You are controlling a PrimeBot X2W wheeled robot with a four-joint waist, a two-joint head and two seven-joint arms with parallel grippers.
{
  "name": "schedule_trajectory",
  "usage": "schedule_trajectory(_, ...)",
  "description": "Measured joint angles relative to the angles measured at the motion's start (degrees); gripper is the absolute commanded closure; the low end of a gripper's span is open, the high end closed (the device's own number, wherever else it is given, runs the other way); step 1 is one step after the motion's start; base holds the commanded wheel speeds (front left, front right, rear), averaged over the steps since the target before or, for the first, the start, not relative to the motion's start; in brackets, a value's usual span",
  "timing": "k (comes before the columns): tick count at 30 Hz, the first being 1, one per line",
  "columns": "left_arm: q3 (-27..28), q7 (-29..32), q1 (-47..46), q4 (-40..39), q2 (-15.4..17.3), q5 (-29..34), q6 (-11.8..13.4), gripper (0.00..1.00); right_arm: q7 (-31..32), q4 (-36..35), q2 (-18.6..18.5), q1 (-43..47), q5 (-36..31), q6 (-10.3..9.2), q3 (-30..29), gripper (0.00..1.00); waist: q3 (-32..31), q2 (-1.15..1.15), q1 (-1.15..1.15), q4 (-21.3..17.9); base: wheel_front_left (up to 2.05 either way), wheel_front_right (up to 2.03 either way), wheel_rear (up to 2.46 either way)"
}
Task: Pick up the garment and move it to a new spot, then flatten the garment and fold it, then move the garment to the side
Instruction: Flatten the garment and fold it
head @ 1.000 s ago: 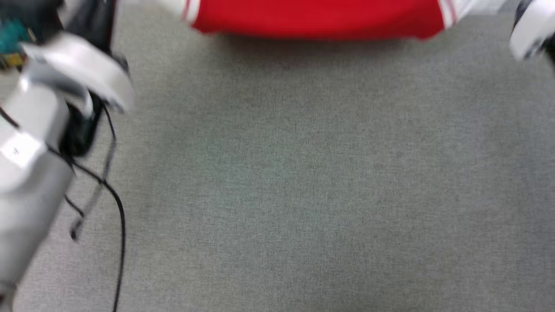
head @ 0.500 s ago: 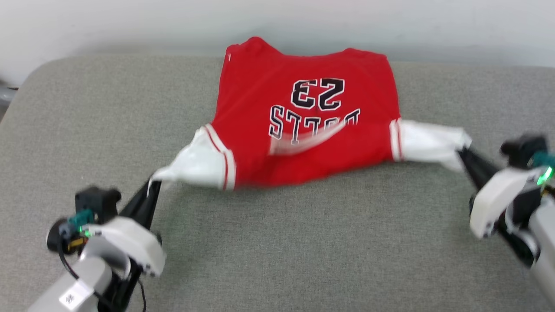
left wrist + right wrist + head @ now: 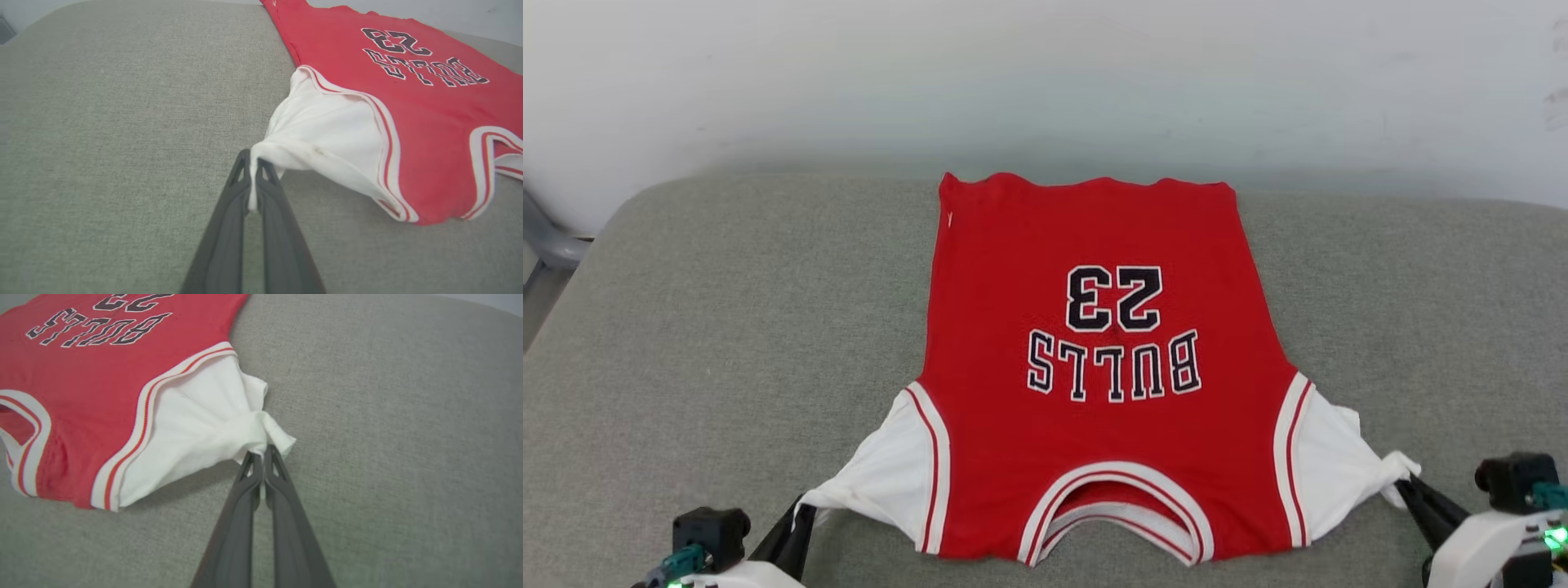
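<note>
Plainly, the red jersey-style T-shirt (image 3: 1094, 457) with white short sleeves and black "BULLS 23" lettering lies spread face up on the grey fabric-covered bench (image 3: 727, 327), collar toward the robot. The left gripper (image 3: 252, 163) has its jaws pinched closed on one sleeve tip, the right gripper (image 3: 260, 455) on the other. Flattening looks nearly done; folding and moving aside remain. Bare bench lies broad on both sides, with little beyond the hem
</note>
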Motion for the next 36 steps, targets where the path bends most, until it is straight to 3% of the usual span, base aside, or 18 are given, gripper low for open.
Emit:
schedule_trajectory(10,2.23,0.00,10.46,-5.58,1.57,-1.88,3.04,1.00,5.24,-10.71,-0.37,14.98,-2.27,0.00,-7.34,1.00,-2.40,0.00,0.01,-0.07,0.00,0.00,0.00)
schedule_trajectory(16,2.19,0.00,12.11,-6.55,1.56,-2.07,3.94,1.00,10.13,-16.16,0.87,24.12,-3.12,0.00,-11.83,1.00,-2.80,0.00,0.01,0.95,0.00,0.00,0.00)
schedule_trajectory(21,2.29,0.00,12.10,-7.42,1.46,-2.05,4.24,1.00,11.87,-19.24,2.50,26.42,-4.26,0.00,-15.10,1.00,-2.74,0.00,0.01,0.99,0.00,0.00,0.00)
schedule_trajectory(22,2.29,0.00,12.10,-7.59,1.48,-2.03,4.47,1.00,12.10,-19.75,2.86,26.42,-4.65,0.00,-15.77,0.79,-2.70,0.00,0.01,0.96,0.00,0.00,0.00)
schedule_trajectory(23,2.27,0.00,12.10,-7.67,1.49,-1.90,4.47,1.00,12.43,-20.19,3.14,26.34,-5.01,0.00,-16.26,0.51,-2.63,0.00,0.01,0.95,0.00,0.00,0.00)
schedule_trajectory(24,2.29,0.00,12.07,-7.79,1.51,-1.72,4.47,1.00,12.58,-20.67,3.54,26.26,-5.33,0.00,-16.88,0.00,-2.54,0.00,0.01,0.95,0.00,0.00,0.00)
schedule_trajectory(31,2.50,0.00,10.58,-9.88,0.42,0.23,5.32,1.00,12.30,-24.84,4.46,20.39,-7.71,-0.02,-23.49,0.00,-1.41,0.00,0.01,1.32,0.00,0.00,0.00)
schedule_trajectory(36,3.81,0.00,9.60,-12.69,-0.55,2.30,6.12,1.00,13.83,-29.82,1.97,12.68,-9.13,-0.03,-27.17,0.00,0.52,0.00,0.01,2.23,0.00,0.00,0.00)
